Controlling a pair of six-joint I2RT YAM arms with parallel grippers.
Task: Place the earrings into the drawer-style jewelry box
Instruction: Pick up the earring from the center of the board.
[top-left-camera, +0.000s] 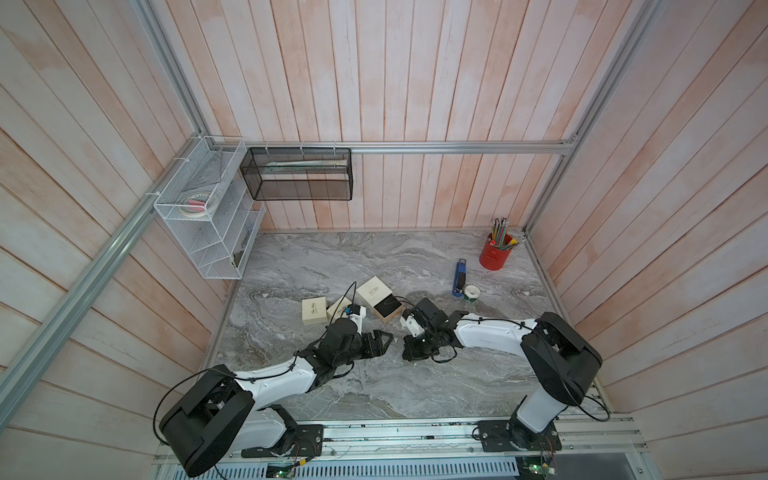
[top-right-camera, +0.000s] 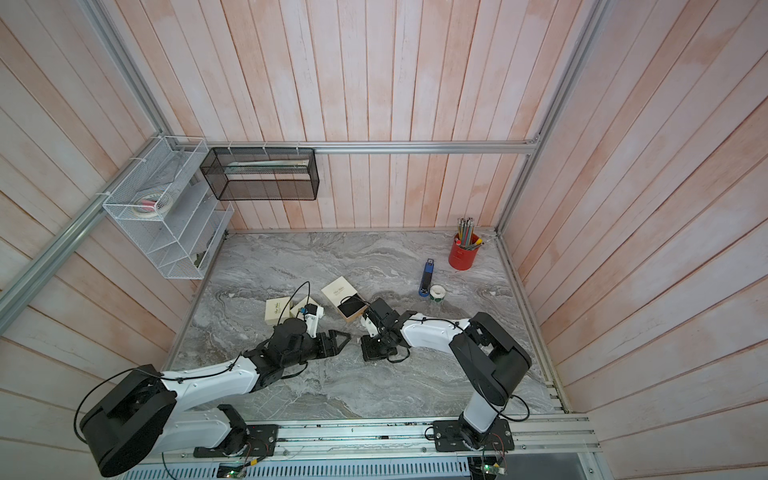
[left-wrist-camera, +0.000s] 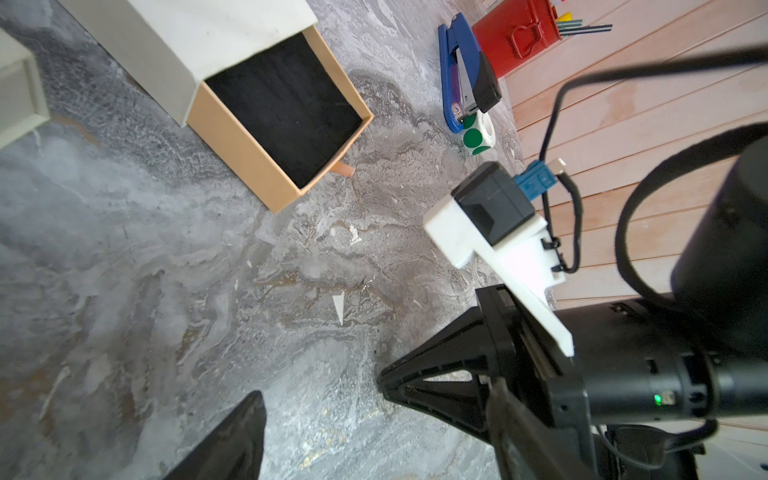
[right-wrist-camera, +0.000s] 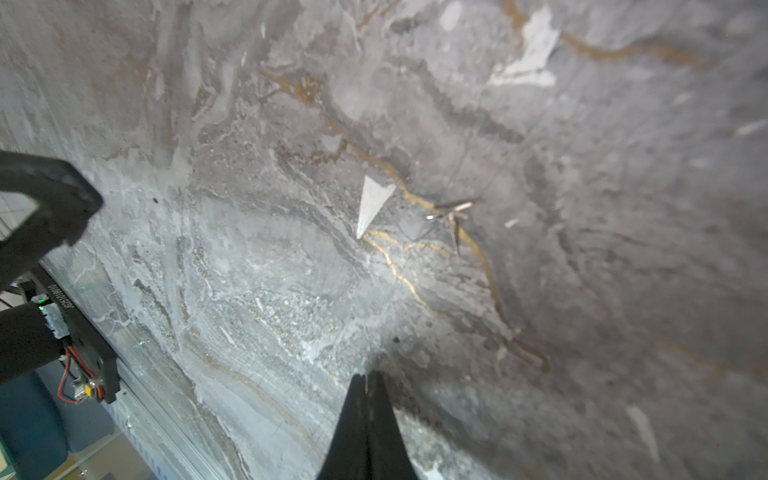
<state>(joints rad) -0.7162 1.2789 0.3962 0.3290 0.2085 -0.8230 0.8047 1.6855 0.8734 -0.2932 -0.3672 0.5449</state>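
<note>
The right pincer (right-wrist-camera: 368, 384) is shut, its two black fingers pressed flat together at the lower middle of the right wrist view, over the grey marbled tabletop (right-wrist-camera: 249, 291). Whether anything tiny is nipped between the tips cannot be told. The left pincer (top-left-camera: 386, 338) is open and holds nothing. In the left wrist view one of its fingers (left-wrist-camera: 237, 436) sits at the lower left of the frame, wide of the middle. In both top views the two pincers point at each other just below frame centre, tips near but apart.

The earrings (right-wrist-camera: 451, 214) lie on the bare tabletop, a small thin metal tangle just right of centre in the right wrist view. They are beside a white triangular fleck (right-wrist-camera: 372, 203); how many pieces there are is unclear.

The jewelry box (top-left-camera: 374, 291) stands above the pincers in the top views. Its tan drawer (left-wrist-camera: 286, 120) is slid out with the black lining showing, apart from the earrings. Two cream boxes (top-left-camera: 313, 311) sit to its left. A blue stapler (top-left-camera: 459, 278), a sticker roll (top-left-camera: 471, 293) and a red pencil cup (top-left-camera: 496, 254) are to its upper right.
</note>
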